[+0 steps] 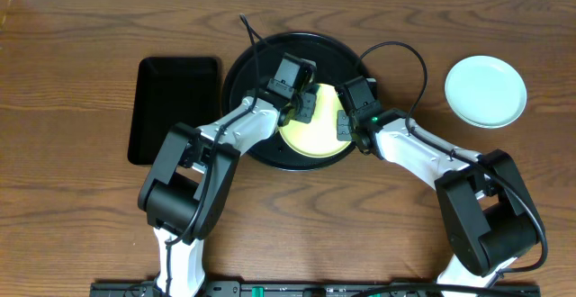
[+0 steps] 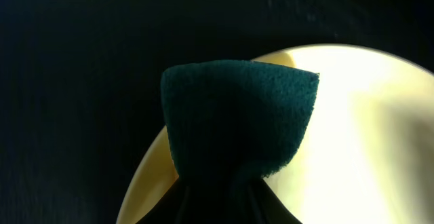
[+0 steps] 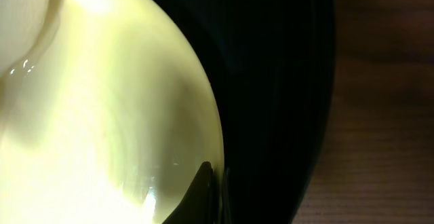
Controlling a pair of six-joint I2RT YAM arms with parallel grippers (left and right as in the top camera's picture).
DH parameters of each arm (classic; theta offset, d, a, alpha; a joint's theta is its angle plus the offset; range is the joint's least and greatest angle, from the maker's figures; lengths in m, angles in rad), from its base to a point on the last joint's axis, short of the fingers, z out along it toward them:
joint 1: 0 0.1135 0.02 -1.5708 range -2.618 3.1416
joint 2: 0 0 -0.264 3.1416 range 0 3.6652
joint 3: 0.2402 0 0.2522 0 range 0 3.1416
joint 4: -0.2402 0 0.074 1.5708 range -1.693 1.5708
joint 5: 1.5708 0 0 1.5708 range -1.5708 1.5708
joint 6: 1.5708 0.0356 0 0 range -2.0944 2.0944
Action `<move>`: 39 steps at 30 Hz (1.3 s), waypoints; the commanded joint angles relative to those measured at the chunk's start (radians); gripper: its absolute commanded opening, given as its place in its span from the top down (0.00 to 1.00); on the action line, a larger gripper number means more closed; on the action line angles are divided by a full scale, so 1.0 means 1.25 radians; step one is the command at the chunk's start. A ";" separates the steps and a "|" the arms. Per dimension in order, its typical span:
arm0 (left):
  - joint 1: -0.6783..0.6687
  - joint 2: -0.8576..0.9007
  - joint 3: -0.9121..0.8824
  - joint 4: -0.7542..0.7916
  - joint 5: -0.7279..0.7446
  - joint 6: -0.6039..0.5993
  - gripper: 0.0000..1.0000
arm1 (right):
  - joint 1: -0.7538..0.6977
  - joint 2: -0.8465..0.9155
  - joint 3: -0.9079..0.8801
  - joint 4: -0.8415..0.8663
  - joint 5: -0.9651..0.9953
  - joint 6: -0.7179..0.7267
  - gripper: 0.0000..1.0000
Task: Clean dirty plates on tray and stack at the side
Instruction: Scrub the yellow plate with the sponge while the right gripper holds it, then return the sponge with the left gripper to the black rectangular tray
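A pale yellow plate (image 1: 317, 139) lies on the large round black tray (image 1: 236, 81), in its lower right part. My left gripper (image 1: 304, 106) is shut on a dark green sponge (image 2: 237, 115), which rests at the plate's (image 2: 359, 129) left edge. From the right, my right gripper (image 1: 345, 121) is shut on the yellow plate's rim. In the right wrist view its fingers (image 3: 203, 190) pinch the edge of the plate (image 3: 102, 115) above the tray (image 3: 271, 81). A pale mint-blue plate (image 1: 486, 91) sits on the table to the right, off the tray.
A black rectangular tray (image 1: 175, 108) with rounded corners lies left of the round one. A black cable (image 1: 400, 58) loops over the round tray's right edge. Bare wooden table (image 1: 72, 153) surrounds everything.
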 commanded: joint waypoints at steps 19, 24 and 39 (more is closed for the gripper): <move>0.090 -0.264 0.030 0.233 -0.199 0.031 0.92 | 0.004 0.007 -0.012 -0.002 -0.009 -0.016 0.99; 0.157 -0.409 0.030 0.069 -0.212 0.021 0.92 | 0.004 0.007 -0.012 0.014 -0.009 -0.063 0.99; 0.327 -0.513 0.016 -0.617 -0.197 -0.125 0.92 | 0.004 0.001 0.104 0.156 0.039 -0.527 0.99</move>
